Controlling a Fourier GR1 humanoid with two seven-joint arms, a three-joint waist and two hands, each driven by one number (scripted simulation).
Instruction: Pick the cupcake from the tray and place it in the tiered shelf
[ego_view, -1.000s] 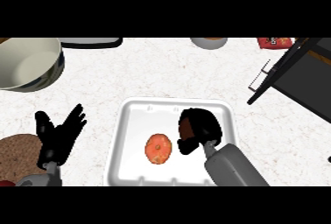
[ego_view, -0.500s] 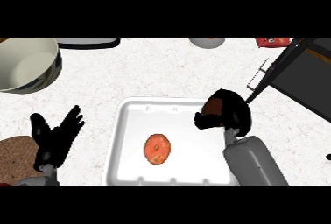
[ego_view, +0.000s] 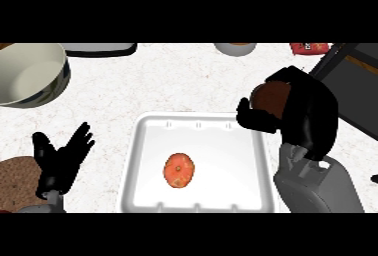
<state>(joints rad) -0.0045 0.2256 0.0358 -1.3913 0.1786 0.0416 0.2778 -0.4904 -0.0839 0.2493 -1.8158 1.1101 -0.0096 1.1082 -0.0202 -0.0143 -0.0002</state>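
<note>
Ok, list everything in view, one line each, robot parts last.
White rectangular plastic tray: one, white, centre of the counter.
Orange round food item: one, orange, lying in the tray.
Brown cupcake: one, brown, held above the tray's right corner.
Cream bowl with dark outside: one, upper left.
Dark tiered shelf: one, dark, right edge.
Brown round mat-like object: one, lower left, partly cut off.
Red item: one, top right, too small to identify.
Left hand: black, open, resting left of the tray.
Right hand: black, curled round the cupcake.
</note>
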